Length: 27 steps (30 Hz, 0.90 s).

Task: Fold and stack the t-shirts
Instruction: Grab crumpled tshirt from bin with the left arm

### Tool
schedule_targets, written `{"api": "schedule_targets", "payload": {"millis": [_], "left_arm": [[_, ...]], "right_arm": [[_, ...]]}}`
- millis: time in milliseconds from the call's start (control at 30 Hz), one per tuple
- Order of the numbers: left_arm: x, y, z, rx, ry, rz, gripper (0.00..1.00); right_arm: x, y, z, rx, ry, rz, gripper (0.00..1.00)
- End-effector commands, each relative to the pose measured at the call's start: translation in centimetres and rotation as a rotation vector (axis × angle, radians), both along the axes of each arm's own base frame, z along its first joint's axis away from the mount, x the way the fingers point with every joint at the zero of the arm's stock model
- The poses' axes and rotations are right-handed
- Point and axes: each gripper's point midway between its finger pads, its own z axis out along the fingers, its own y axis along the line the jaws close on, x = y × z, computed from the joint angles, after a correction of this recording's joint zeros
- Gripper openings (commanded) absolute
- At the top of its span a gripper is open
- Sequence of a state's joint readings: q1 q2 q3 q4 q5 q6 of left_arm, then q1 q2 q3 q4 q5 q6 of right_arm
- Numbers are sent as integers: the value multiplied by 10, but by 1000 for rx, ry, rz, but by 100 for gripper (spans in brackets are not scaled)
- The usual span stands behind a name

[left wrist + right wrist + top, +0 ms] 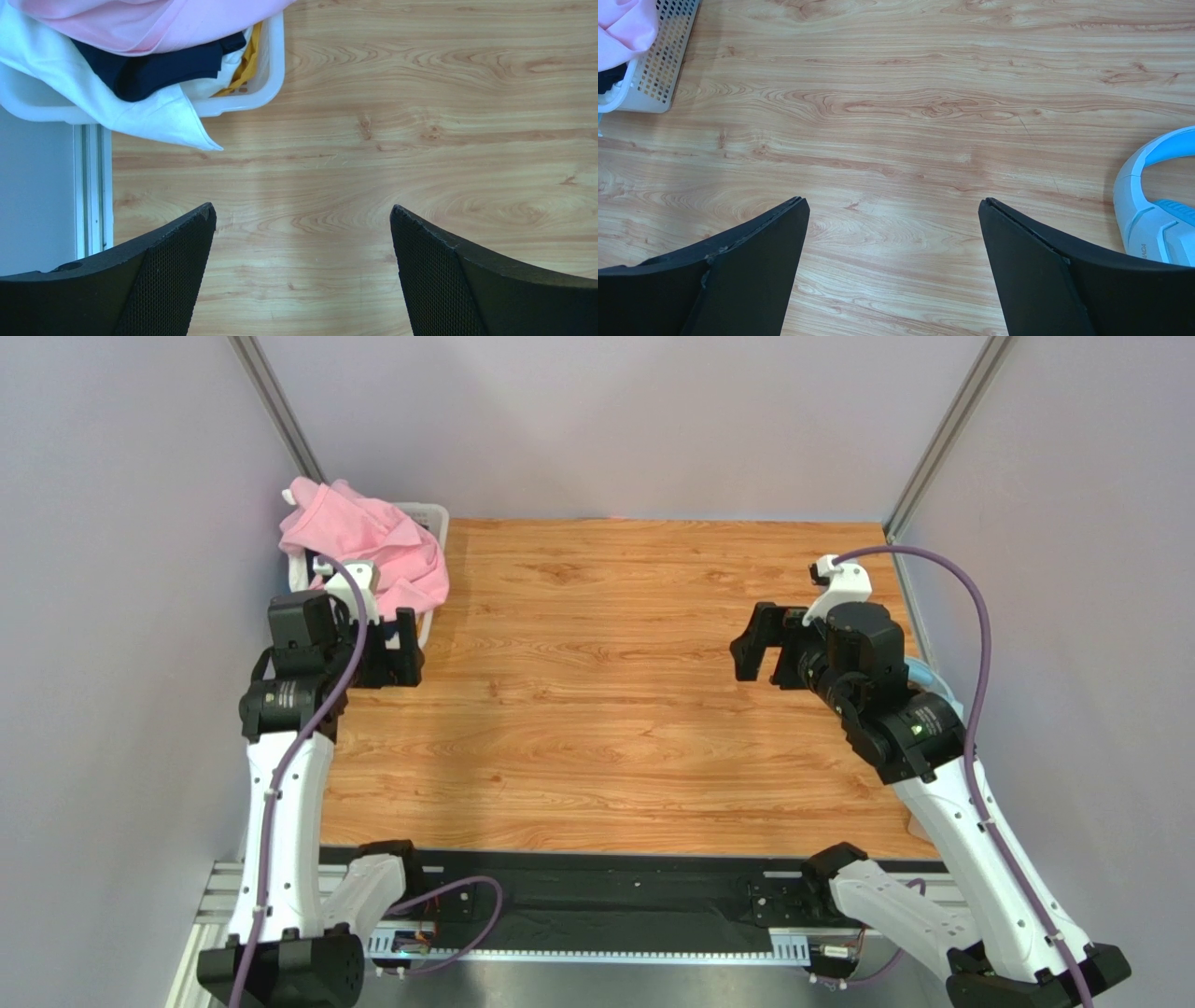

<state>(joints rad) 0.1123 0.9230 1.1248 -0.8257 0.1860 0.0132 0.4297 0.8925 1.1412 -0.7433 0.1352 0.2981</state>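
The light pink t-shirt (368, 543) lies bunched on top of a white plastic basket (435, 514) at the table's far left corner. In the left wrist view the pink shirt (161, 21) covers the dark navy t-shirt (154, 66), which shows only in part inside the basket (272, 66). My left gripper (410, 647) is open and empty, hovering over bare wood just in front of the basket; its jaws stand wide apart (302, 217). My right gripper (746, 647) is open and empty over the table's right half (892, 206), far from the shirts.
A white cloth (140, 115) hangs over the basket's near rim and a yellow cloth (244, 59) shows inside. Light blue headphones (1151, 203) lie on the table at the right, beside my right arm (926, 676). Grey walls close in the table.
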Motion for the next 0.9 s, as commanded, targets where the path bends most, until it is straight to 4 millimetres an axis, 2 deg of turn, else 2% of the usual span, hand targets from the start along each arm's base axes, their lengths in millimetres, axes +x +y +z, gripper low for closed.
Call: {"api": "schedule_targets", "payload": {"millis": [0, 100, 133, 233, 333, 367, 500, 533, 567, 600, 633, 733, 867], "left_arm": [[23, 12, 19, 56, -93, 32, 99], [43, 19, 21, 56, -107, 74, 96], [50, 24, 29, 64, -121, 92, 95], [83, 40, 19, 83, -80, 170, 94], [105, 55, 21, 110, -102, 243, 92], [118, 58, 17, 113, -110, 253, 91], [153, 56, -7, 110, -74, 235, 88], [168, 55, -17, 112, -45, 226, 86], [174, 55, -21, 125, -27, 223, 85], [184, 56, -16, 135, -35, 225, 85], [192, 53, -30, 143, -5, 217, 85], [210, 55, -32, 206, -42, 217, 84], [229, 66, -22, 297, -107, 267, 84]], "right_arm": [[1, 5, 6, 12, -34, 28, 100], [2, 6, 5, 15, -30, 31, 99], [2, 8, 4, 15, -26, 35, 98], [1, 8, 2, 33, -23, 31, 96], [-2, 13, 0, 61, -24, 46, 95], [-3, 15, 1, 79, -27, 56, 95], [-13, 19, 4, 124, -48, 82, 94], [-14, 20, 0, 127, -42, 86, 94], [-16, 23, -1, 137, -45, 97, 93], [-18, 23, 0, 146, -54, 101, 93], [-19, 24, -4, 145, -48, 103, 93], [-23, 30, -6, 152, -41, 145, 93], [-23, 37, -14, 137, -9, 177, 93]]}}
